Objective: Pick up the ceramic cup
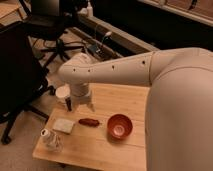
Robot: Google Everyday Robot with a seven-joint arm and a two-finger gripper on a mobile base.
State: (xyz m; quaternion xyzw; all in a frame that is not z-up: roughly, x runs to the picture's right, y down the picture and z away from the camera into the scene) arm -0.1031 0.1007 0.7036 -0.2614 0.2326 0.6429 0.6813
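Note:
The ceramic cup [62, 93] is a small white cup standing at the table's far left edge, partly hidden by my gripper. My gripper [80, 105] hangs from the white arm [125, 72] just to the right of the cup, well above the table. It is open: its fingertips are apart. It holds nothing.
On the wooden table [135, 102] are a red bowl [120, 125], a small reddish-brown item [89, 121], a flat pale pad [63, 125] and a clear jar [50, 139]. Black office chairs [20, 75] stand to the left.

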